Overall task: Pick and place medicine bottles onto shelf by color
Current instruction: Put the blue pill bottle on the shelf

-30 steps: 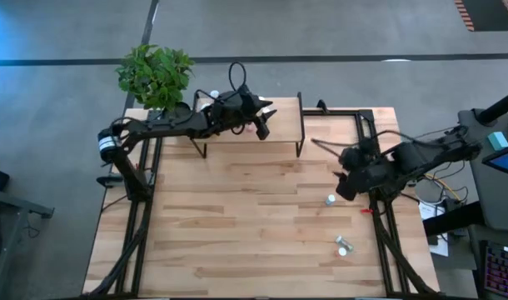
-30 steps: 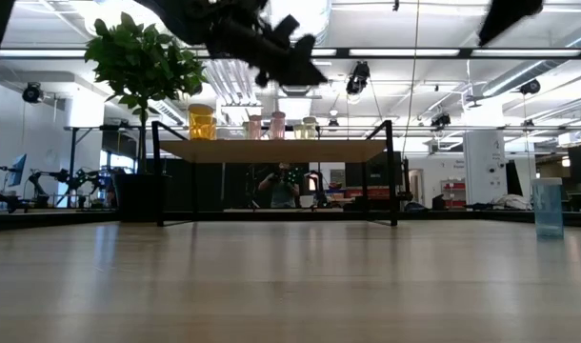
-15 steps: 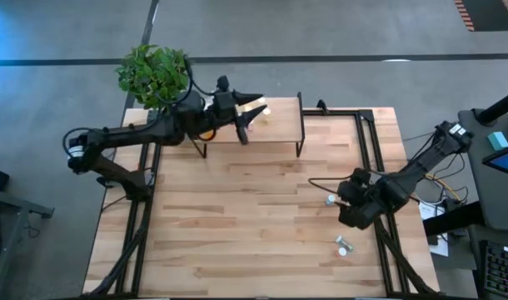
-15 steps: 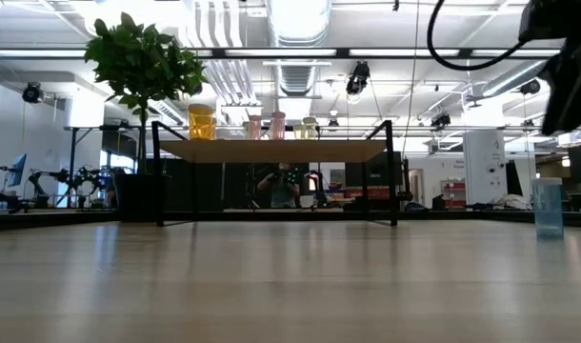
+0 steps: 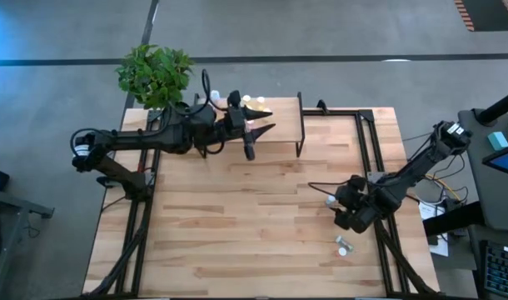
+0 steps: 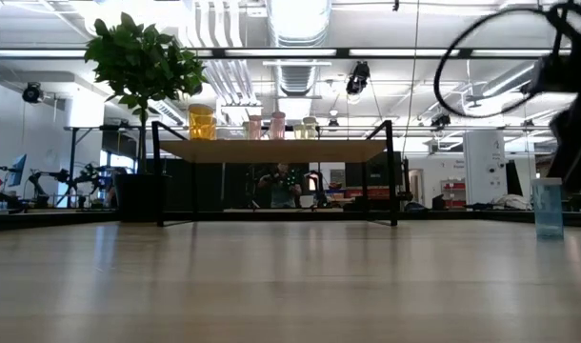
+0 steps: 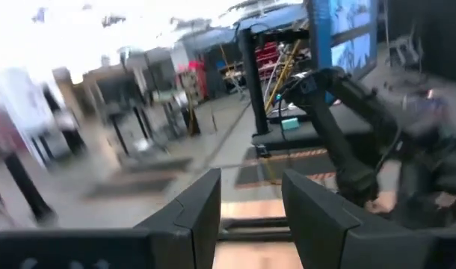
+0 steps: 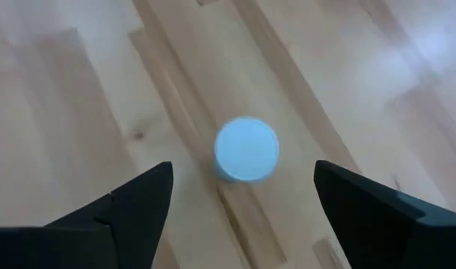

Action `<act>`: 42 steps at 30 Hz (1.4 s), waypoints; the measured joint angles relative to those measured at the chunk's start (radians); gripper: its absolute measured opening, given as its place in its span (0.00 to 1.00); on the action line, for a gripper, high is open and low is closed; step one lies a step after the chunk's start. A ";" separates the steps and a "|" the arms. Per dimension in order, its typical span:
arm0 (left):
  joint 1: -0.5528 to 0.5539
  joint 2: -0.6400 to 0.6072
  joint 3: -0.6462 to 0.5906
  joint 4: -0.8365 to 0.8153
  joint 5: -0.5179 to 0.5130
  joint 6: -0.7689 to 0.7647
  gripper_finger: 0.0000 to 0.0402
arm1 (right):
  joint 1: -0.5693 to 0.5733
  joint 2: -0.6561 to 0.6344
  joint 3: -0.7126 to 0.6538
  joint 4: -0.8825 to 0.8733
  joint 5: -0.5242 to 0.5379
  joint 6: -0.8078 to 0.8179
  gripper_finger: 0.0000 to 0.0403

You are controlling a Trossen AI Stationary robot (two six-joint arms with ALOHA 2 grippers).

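The right gripper point(image 8: 243, 217) hangs over the tabletop point(image 5: 237, 225) with its jaws spread wide, a white-capped teal bottle point(image 8: 246, 149) standing upright on the wood between and beyond the fingertips, untouched. Another bottle point(image 5: 343, 247) lies nearer the table's front edge. The left gripper point(image 7: 250, 217) sits by the shelf point(image 6: 271, 151), jaws apart and empty; orange and pink bottles point(image 6: 202, 122) stand there beside a potted plant point(image 5: 154, 73).
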 joint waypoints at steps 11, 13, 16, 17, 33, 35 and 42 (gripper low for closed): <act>-0.025 0.001 -0.001 -0.217 -0.010 -0.267 0.31 | 0.002 -0.001 -0.314 0.504 0.043 0.055 0.68; -0.033 0.001 -0.001 -0.245 -0.010 -0.310 0.31 | 0.002 -0.001 -0.346 0.510 0.045 0.059 0.65; -0.051 0.000 -0.002 -0.274 -0.011 -0.340 0.31 | 0.002 -0.001 -0.368 0.512 0.054 0.052 0.59; -0.060 -0.001 -0.002 -0.283 -0.011 -0.346 0.31 | 0.002 -0.002 -0.371 0.511 0.055 0.054 0.57; -0.159 -0.100 0.012 -0.487 -0.019 -0.470 0.31 | -0.003 0.043 -0.121 0.334 0.068 -0.024 0.42; -0.163 -0.101 0.008 -0.496 -0.023 -0.470 0.31 | -0.003 0.071 -0.064 0.241 0.095 -0.007 0.41; -0.192 -0.101 -0.002 -0.542 -0.026 -0.471 0.31 | -0.012 0.199 -0.010 0.191 0.108 0.034 0.30</act>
